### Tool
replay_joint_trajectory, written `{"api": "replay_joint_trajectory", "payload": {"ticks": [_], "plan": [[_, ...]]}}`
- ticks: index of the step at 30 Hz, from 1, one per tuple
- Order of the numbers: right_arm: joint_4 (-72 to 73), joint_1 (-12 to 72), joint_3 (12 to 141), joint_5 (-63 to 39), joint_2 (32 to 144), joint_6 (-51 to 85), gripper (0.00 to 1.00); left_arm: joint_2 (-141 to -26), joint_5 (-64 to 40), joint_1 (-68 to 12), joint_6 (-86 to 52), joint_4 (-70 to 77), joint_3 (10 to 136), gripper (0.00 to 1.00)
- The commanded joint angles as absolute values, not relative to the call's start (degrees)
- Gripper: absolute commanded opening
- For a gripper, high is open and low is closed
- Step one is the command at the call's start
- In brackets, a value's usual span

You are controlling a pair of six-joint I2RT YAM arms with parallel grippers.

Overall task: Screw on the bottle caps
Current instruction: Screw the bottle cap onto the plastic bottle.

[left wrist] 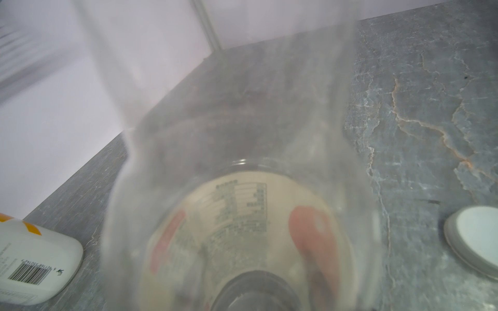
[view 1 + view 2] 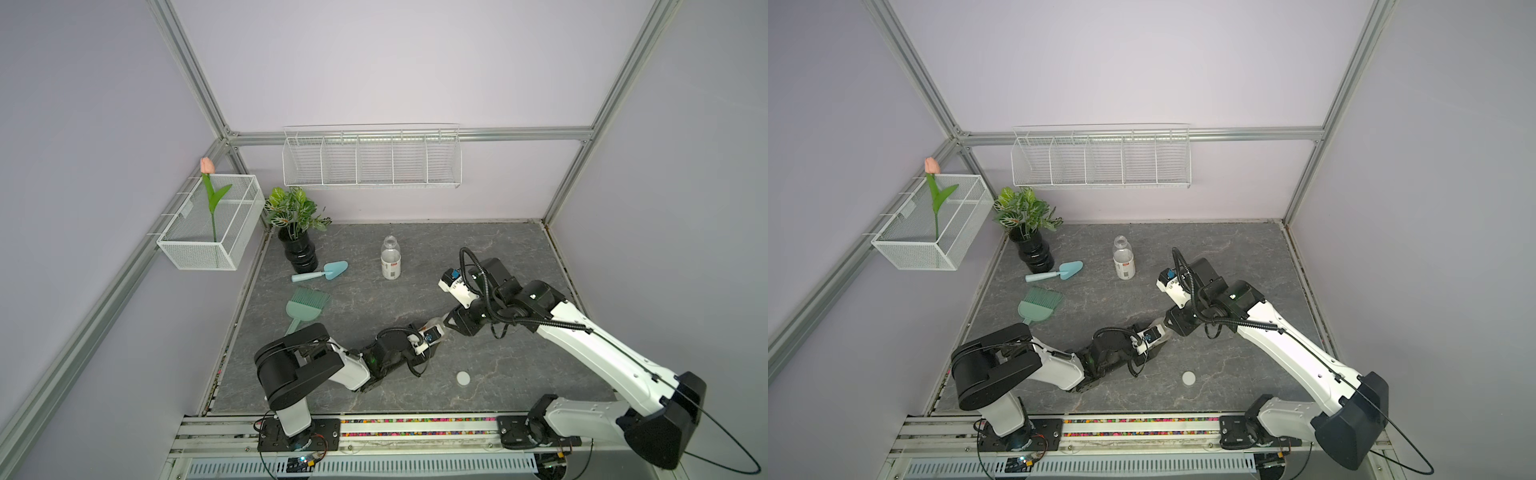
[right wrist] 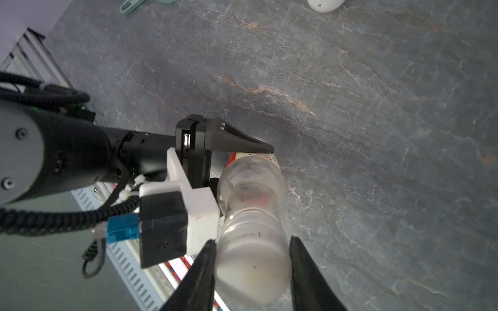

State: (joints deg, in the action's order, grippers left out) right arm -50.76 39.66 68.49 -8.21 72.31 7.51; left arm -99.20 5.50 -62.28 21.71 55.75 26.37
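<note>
In both top views the two arms meet near the middle of the grey table. There the left gripper and the right gripper flank a clear bottle, which is mostly hidden, so neither grip can be judged from above. A second bottle, its neck open, stands upright well apart toward the back, near a blue trowel, a green brush and a black vase of leaves. A loose cap lies flat toward the front of the table, near the arms but touching nothing. The left wrist view is filled by the clear bottle, blurred and very close, its pale label with red marks seen through the plastic. The loose cap lies on the table beside it. At the edge sits a white container with a barcode and an orange patch; whether it is the second bottle cannot be told. The right wrist view shows the grips. One finger of the left gripper presses the bottle's label and its partner is hidden behind the bottle, so the jaws are partly apart and clamped on the body. The right gripper has its fingers partly apart, set against both sides of a white cap on the bottle's neck.
</note>
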Motion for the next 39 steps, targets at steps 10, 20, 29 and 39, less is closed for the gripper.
{"api": "replay_joint_trajectory", "payload": {"ticks": [10, 20, 29, 39], "plan": [[-45.4, 38.9, 66.9, -22.8, 76.8, 50.5, 0.39, -100.1, 13.8, -64.6, 25.4, 55.5, 28.8, 0.6], [-63.7, 37.3, 73.7, -11.0, 75.7, 15.8, 0.65, -99.0, 14.3, -64.6, 25.9, 56.0, 27.7, 0.6], [-59.8, 37.3, 69.2, -10.1, 68.9, -11.3, 0.68, -99.1, 8.5, -64.6, 25.3, 58.3, 26.5, 0.6], [-56.2, 37.2, 68.2, -14.7, 70.8, -16.1, 0.64, -98.4, 6.0, -64.6, 25.1, 58.8, 26.1, 0.6]]}}
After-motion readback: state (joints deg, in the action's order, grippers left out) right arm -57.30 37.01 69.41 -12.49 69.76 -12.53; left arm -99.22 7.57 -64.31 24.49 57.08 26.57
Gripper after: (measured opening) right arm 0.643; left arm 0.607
